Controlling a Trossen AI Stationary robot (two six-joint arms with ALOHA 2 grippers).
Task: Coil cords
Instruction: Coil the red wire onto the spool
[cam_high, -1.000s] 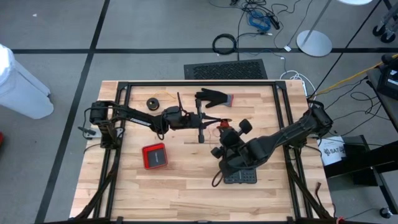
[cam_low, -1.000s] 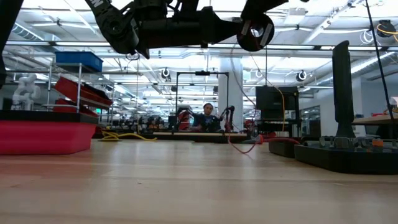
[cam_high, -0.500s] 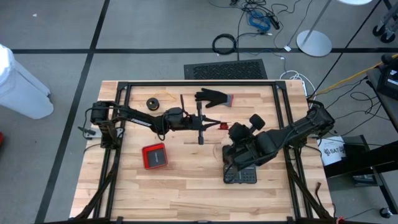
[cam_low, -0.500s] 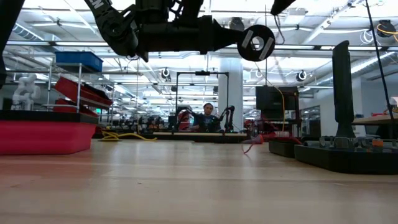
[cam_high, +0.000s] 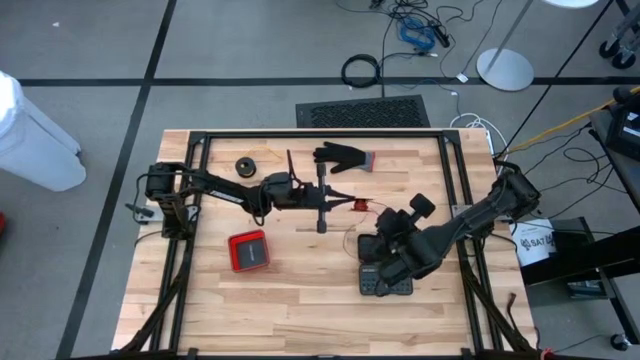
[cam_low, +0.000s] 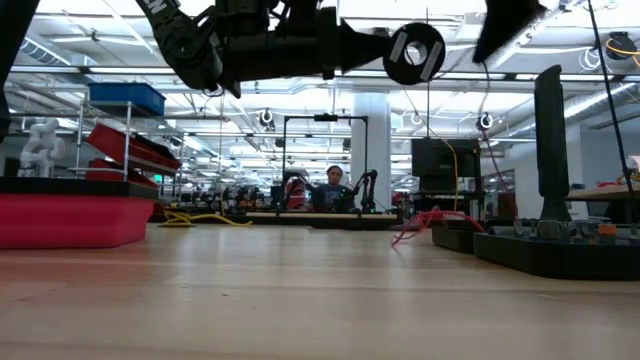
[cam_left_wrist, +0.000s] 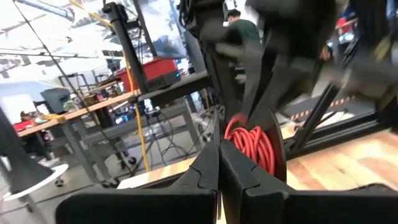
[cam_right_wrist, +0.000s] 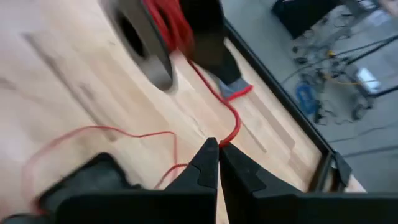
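Right wrist view: our right gripper (cam_right_wrist: 218, 149) has fingers together, pinching the red cord (cam_right_wrist: 231, 127) that runs up to the spool (cam_right_wrist: 149, 46). Left gripper (cam_left_wrist: 219, 163), fingers together, points at that spool over the tabletop (cam_high: 300, 290). We judge the cord light, limp, springy; hold it near the loose end. No label is readable.
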